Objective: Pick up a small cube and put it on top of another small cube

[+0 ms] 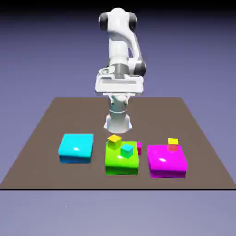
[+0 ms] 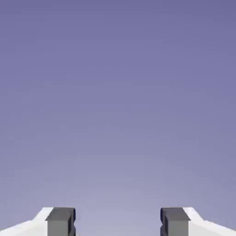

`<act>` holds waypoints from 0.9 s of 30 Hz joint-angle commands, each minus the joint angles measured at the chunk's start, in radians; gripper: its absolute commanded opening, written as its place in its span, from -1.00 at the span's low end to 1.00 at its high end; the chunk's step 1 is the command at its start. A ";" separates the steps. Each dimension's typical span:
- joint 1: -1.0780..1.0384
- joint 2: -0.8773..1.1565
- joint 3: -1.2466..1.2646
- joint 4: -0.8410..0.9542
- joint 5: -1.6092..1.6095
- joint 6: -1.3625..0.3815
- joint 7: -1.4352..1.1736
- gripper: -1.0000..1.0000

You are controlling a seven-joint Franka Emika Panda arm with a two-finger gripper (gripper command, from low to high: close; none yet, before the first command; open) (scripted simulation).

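The gripper [image 1: 119, 100] is hanging above the table [image 1: 83, 115], its jaws standing apart. The small pink cube [image 1: 139, 148] is sitting just beside the green block [image 1: 122, 165], on the exterior view's right, partly hidden by it.

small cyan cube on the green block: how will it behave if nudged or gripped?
The small cyan cube looks rigid: straight edges, flat faces. Probably won't roll, more likely slide. It seems to be right of the middle of the green block, so a push toward the exterior view's right might tip it off.
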 commanded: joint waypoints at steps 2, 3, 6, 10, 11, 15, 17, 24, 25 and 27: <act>-0.027 0.024 0.073 -0.018 0.055 -0.008 0.006 0.00; -0.040 0.036 0.109 -0.027 0.082 -0.012 0.009 0.00; -0.079 0.073 0.217 -0.054 0.164 -0.023 0.019 0.00; -0.132 0.122 0.362 -0.090 0.273 -0.039 0.031 0.00; -0.146 0.134 0.399 -0.099 0.301 -0.043 0.035 0.00; -0.199 0.182 0.544 -0.134 0.410 -0.059 0.047 0.00; -0.225 0.207 0.616 -0.152 0.465 -0.067 0.053 0.00; -0.318 0.292 0.870 -0.215 0.656 -0.094 0.075 0.00; -0.331 0.304 0.906 -0.224 0.683 -0.098 0.078 0.00; -0.357 0.328 0.978 -0.242 0.738 -0.106 0.085 0.00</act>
